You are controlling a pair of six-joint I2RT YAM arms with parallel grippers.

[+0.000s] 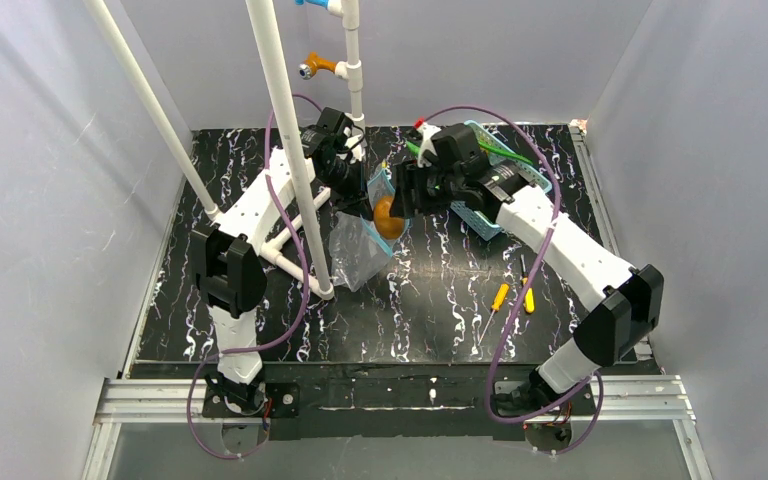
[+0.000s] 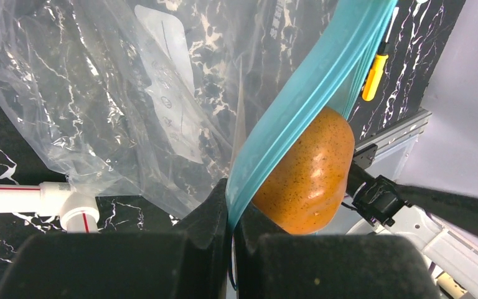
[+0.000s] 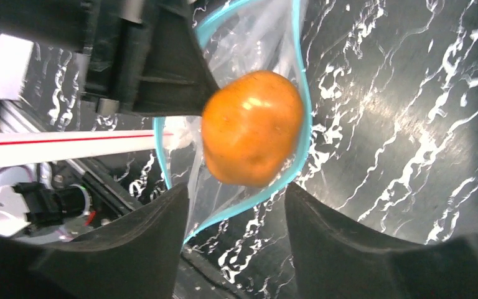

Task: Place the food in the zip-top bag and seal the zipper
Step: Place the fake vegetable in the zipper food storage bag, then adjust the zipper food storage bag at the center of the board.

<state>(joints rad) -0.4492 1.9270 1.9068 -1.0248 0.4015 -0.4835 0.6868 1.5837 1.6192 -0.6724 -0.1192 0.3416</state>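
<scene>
The clear zip-top bag (image 1: 357, 250) hangs over the middle of the table, its teal zipper (image 2: 305, 87) on top. My left gripper (image 2: 233, 215) is shut on the zipper strip and holds the mouth up; it also shows in the top view (image 1: 363, 188). The brown-orange round fruit (image 1: 389, 218) sits in the bag's mouth, ringed by the teal strip (image 3: 302, 93). My right gripper (image 3: 236, 205) is open, its fingers spread wide just short of the fruit (image 3: 252, 128) and not touching it. Green pods (image 1: 505, 155) lie in the basket.
The light-blue slotted basket (image 1: 488, 222) stands at the back right under my right arm. Two yellow-handled screwdrivers (image 1: 500, 297) lie on the table at front right. A white pipe frame (image 1: 290, 150) stands left of the bag, with a pipe joint (image 2: 74, 208) near my left fingers.
</scene>
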